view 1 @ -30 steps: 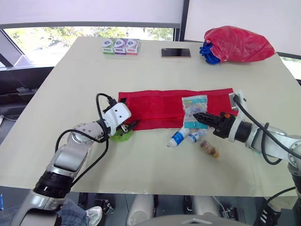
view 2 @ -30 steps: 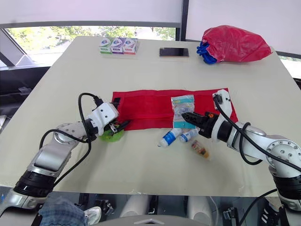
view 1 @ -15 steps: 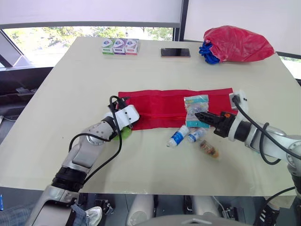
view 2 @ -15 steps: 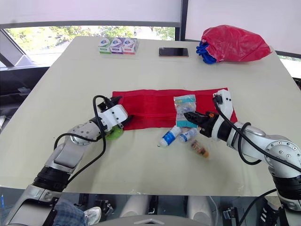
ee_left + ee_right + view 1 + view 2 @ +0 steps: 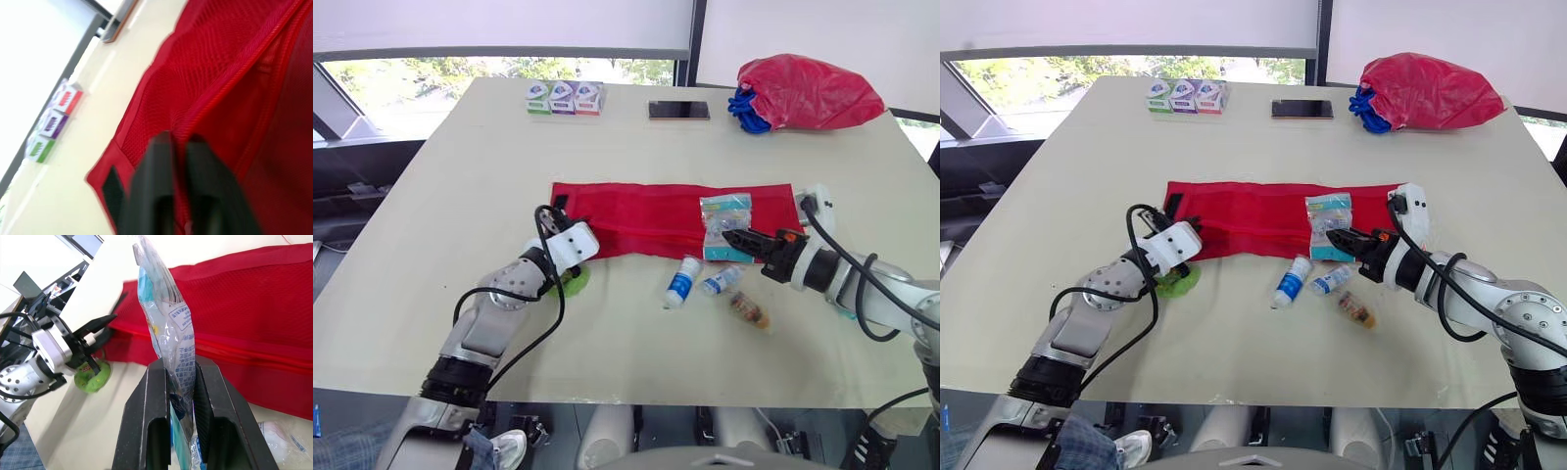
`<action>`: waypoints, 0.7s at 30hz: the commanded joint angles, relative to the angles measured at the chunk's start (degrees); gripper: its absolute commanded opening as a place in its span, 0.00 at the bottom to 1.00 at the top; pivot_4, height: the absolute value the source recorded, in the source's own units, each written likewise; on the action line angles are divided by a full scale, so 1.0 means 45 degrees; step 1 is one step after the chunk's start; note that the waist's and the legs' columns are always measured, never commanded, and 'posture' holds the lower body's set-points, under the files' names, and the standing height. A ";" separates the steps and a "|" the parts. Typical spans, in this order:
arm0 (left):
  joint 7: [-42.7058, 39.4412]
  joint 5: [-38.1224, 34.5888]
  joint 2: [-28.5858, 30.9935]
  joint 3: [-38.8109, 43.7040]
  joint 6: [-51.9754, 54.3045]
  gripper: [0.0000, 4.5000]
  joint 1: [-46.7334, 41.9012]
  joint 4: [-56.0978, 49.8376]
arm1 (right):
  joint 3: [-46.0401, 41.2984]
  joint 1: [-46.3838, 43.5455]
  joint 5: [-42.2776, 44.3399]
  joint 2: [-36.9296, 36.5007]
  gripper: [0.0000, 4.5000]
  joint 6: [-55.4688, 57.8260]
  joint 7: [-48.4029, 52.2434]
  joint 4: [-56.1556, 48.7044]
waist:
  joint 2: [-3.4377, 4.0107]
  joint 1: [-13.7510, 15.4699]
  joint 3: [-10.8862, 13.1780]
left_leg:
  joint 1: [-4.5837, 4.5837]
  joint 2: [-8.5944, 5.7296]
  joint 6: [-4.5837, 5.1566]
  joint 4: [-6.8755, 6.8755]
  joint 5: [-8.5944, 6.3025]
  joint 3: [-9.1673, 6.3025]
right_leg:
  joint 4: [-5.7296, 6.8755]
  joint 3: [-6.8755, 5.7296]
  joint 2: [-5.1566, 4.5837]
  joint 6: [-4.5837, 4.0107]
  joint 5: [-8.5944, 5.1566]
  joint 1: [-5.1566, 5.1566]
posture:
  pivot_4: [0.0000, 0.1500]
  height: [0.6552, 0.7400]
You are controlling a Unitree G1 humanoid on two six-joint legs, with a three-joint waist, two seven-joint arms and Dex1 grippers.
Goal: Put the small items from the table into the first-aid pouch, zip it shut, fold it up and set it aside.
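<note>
Up close along the left arm, the left tool (image 5: 179, 143) has its two black fingers drawn almost together. A raised red seam of the first-aid pouch (image 5: 234, 73) runs in between them, so it pinches the pouch near one corner. The mesh fabric lies flat on the pale bench (image 5: 107, 98). Beyond it, three small boxes (image 5: 54, 122) stand in a row at the far edge.

Along the right arm, the right tool (image 5: 178, 369) is clamped on a clear packet (image 5: 164, 303) with teal print. The packet stands on edge between the fingers, above the red pouch. From here the left tool shows at the pouch's far end, and a green item (image 5: 93, 379) lies on the bench just under that wrist.

From the head, the pouch is spread long and flat across the middle of the bench. The left tool is at its left end, and the right tool is near its right end with the packet over the pouch's front edge. On the bare bench just in front of the pouch lie a blue-labelled bottle (image 5: 682, 282) and a shorter bottle (image 5: 718, 282), close together. A brown sachet (image 5: 747, 310) lies a little nearer the robot, beside the right arm. The green item sits by the left wrist, off the pouch. At the far side, a phone (image 5: 679, 110) and a bulging red bag (image 5: 813, 90) lie well apart from the pouch.
</note>
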 commanded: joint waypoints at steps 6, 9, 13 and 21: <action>-0.1166 -0.0584 -0.0182 -0.0149 -0.0851 0.01 -0.0092 -0.0205 | 0.0593 -0.0512 0.0401 0.0791 0.02 0.0292 -0.0177 -0.0213 | 0.0000 0.0000 0.0000 | -0.0004 -0.0002 0.0000 0.0000 0.0000 -0.0001 | -0.0001 -0.0006 0.0001 0.0002 0.0001 0.0000 | 1.00 1.00; -0.1722 -0.0769 -0.0419 -0.0386 -0.0847 0.01 -0.0359 -0.0240 | 0.1159 -0.0795 0.0699 0.1497 0.02 0.0384 -0.0455 0.0140 | 0.0000 0.0020 0.0000 | -0.0002 -0.0004 0.0000 0.0002 0.0000 0.0000 | 0.0003 -0.0008 0.0003 0.0002 0.0001 0.0000 | 1.00 1.00; -0.2238 -0.0603 -0.0885 -0.0877 -0.0986 0.01 -0.0956 0.0065 | 0.1798 -0.1042 0.1193 0.2466 0.02 0.0471 -0.0846 0.0832 | -0.0005 0.0027 -0.0003 | -0.0007 -0.0012 0.0001 0.0009 0.0000 -0.0003 | 0.0007 -0.0014 0.0008 0.0005 0.0003 0.0002 | 1.00 1.00; -0.2770 -0.0579 -0.1828 -0.1476 -0.0660 0.01 -0.1691 0.0324 | 0.2866 -0.1424 0.0890 0.4066 0.02 0.1122 -0.1273 0.2740 | -0.0005 -0.0016 -0.0002 | 0.0001 -0.0013 0.0001 0.0010 0.0000 -0.0005 | 0.0040 -0.0013 0.0080 0.0016 0.0009 -0.0002 | 1.00 1.00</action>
